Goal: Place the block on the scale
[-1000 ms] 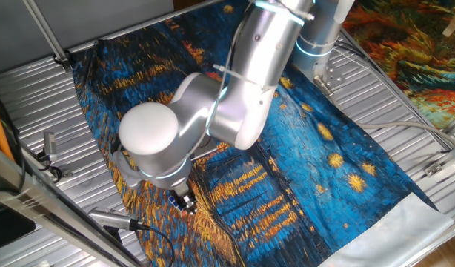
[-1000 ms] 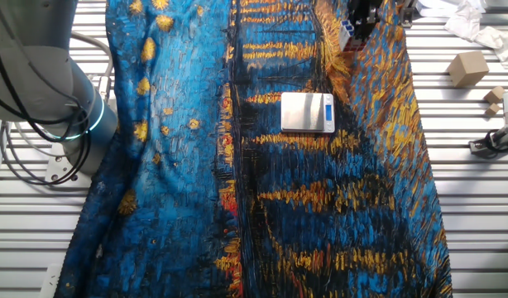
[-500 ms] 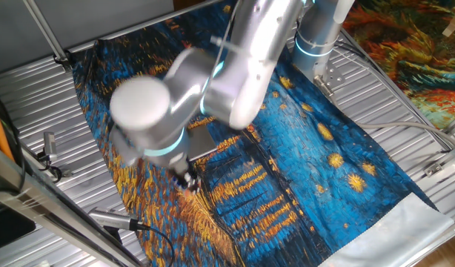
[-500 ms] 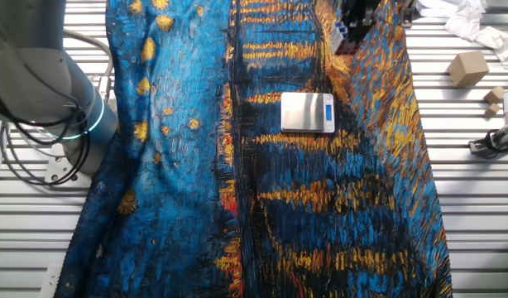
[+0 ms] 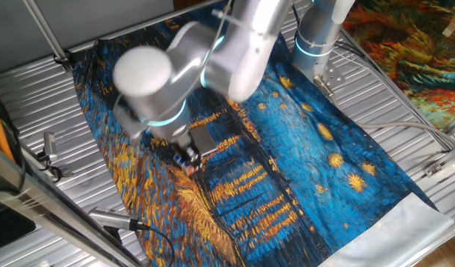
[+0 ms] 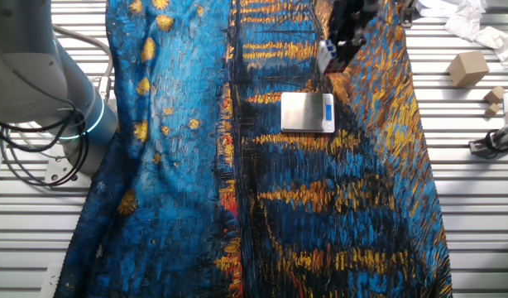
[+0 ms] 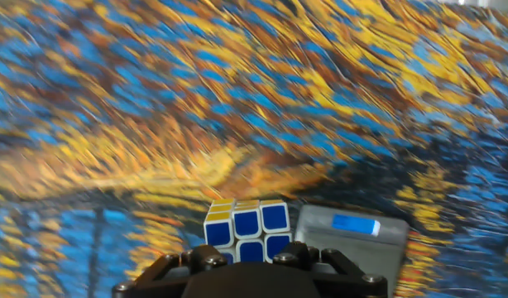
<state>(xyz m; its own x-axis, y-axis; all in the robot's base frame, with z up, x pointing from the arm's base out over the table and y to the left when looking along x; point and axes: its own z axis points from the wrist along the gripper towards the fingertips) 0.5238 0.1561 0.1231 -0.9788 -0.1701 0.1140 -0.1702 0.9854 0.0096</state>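
Looking from one fixed view, we see our arm stooped over the painted cloth (image 5: 346,170) on the counter (image 5: 35,89), with the pincer (image 5: 184,157) clamped on the block (image 5: 187,159), held just beside the scale (image 5: 203,139) and not yet over it.

From the other fixed view, the scale (image 6: 307,112) lies flat on the cloth, its blue display strip along one edge. The block (image 6: 325,56) hangs in the pincer (image 6: 337,51) a little off the scale's corner, apart from the platform. A small wooden cube (image 6: 468,67) sits well apart on the bare counter.

In the hand view, the block (image 7: 247,231) shows blue, white and yellow squares between the fingers (image 7: 167,269), with the scale (image 7: 349,240) close beside it.

We judge the block light, rigid and slick-faced, best gripped on two opposite flat faces near the middle, as it seems now. We can read no brand, label or digits; the display is too blurred.
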